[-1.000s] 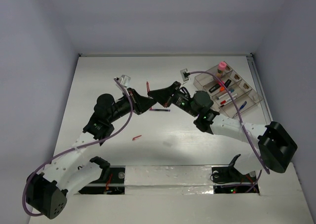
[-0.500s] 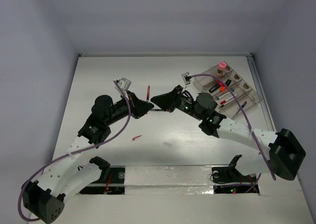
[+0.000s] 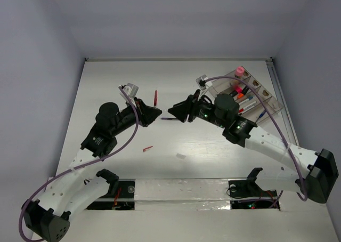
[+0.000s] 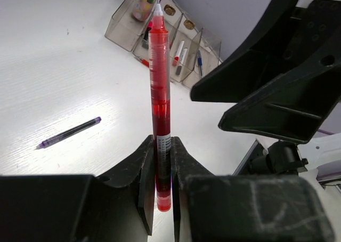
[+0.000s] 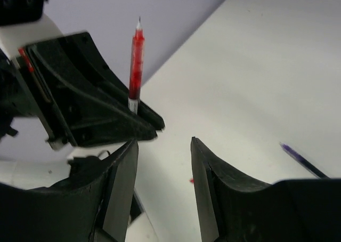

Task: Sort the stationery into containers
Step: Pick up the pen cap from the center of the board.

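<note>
My left gripper (image 3: 156, 113) is shut on a red pen (image 3: 155, 96) near its lower end; in the left wrist view (image 4: 162, 146) the pen (image 4: 160, 77) stands up between the jaws, above the table. My right gripper (image 3: 173, 111) is open and empty, facing the left one a short way off. In the right wrist view (image 5: 164, 140) it looks at the red pen (image 5: 136, 66). A purple pen (image 3: 169, 118) lies on the table between them. The clear organiser tray (image 3: 270, 104) at the back right holds pens, a marker and a pink-capped bottle (image 3: 240, 71).
A small red piece (image 3: 147, 148) and a small white piece (image 3: 181, 156) lie on the near table. A white cable mount on top of my right gripper sits left of the tray. A blue pen (image 3: 261, 115) lies at the tray's near edge. Purple cables loop over both arms.
The two grippers have drawn slightly apart. The right arm's elbow and base link have swung right. The left gripper still holds the red pen, which shifted a little left.
</note>
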Motion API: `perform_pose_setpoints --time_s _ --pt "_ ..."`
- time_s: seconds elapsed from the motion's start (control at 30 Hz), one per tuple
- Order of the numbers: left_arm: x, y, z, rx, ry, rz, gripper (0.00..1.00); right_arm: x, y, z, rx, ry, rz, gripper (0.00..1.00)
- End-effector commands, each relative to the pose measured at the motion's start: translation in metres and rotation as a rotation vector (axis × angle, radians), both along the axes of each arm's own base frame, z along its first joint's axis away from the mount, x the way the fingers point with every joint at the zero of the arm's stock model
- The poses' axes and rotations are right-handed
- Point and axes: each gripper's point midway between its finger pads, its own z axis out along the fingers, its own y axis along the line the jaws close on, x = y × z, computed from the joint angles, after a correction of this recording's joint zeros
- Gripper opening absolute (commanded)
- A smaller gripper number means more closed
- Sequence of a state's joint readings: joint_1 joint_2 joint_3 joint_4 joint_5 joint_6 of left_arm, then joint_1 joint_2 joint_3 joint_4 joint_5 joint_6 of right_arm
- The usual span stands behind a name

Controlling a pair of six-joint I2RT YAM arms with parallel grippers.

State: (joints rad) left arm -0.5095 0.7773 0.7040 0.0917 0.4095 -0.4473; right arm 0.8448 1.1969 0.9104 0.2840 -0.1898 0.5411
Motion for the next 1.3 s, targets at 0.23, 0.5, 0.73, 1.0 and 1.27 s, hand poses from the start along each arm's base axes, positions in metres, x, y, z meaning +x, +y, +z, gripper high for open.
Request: perform_pose_setpoints --time_s 0.23,0.5,0.73,1.0,1.27 --pt "-0.015 0.011 0.051 0.069 -0.227 -0.039 0.0 -0.042 -0.044 -0.09 -0.406 0.122 0.102 0.47" --pt "-0.007 0.025 0.047 0.107 -0.256 0.048 0.0 -0.046 -0.058 -0.186 -0.767 0.3 0.148 0.58" --pt "0.012 0.052 0.033 0.163 -0.219 0.21 0.0 -0.049 -0.042 -0.227 -0.937 0.304 0.23 0.63" --pt "0.018 0.065 0.03 0.181 -0.207 0.28 0.0 -0.062 -0.035 -0.258 -1.044 0.322 0.312 0.62" --pt "0.017 0.069 0.031 0.182 -0.215 0.292 0.0 -0.075 -0.028 -0.275 -1.127 0.323 0.333 0.6"
